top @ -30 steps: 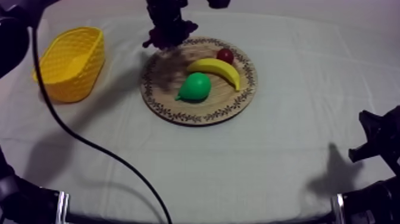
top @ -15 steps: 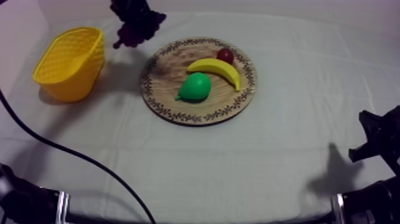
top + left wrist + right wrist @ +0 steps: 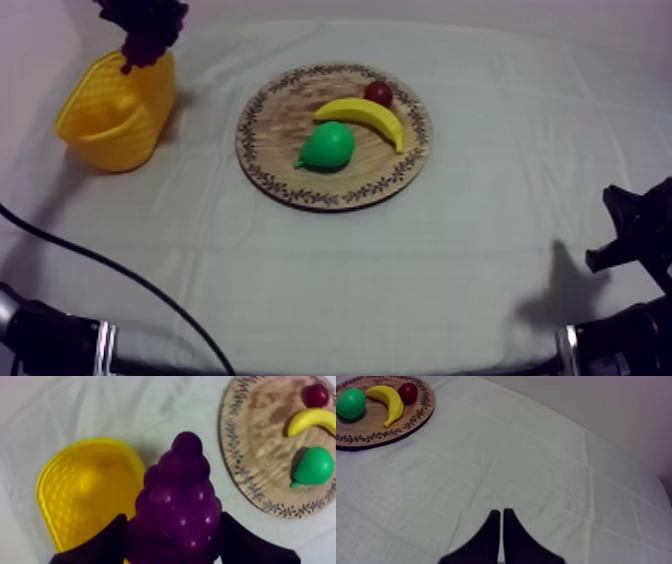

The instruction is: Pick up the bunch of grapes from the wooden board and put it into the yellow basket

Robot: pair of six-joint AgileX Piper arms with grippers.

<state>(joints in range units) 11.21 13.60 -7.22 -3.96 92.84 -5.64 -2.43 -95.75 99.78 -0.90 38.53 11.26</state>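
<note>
Grey-white cloth (image 3: 480, 250) spreads flat, and on it the round wooden board (image 3: 262, 130) bears a banana (image 3: 362, 118), a pear (image 3: 328, 146) and a small red fruit (image 3: 378, 93). My left gripper (image 3: 172, 541) is clamped on the bunch of grapes (image 3: 180, 501), holding it in the air above the rim of the yellow basket (image 3: 105, 135). My right gripper (image 3: 501, 513) hangs well above bare cloth, fingers together.

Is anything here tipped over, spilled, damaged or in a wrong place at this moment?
Nothing stands out. The yellow basket stands upright; the banana, the pear and the small red fruit lie on the wooden board; the bunch of grapes hangs in the left gripper, shut on it, over the basket's rim.
</note>
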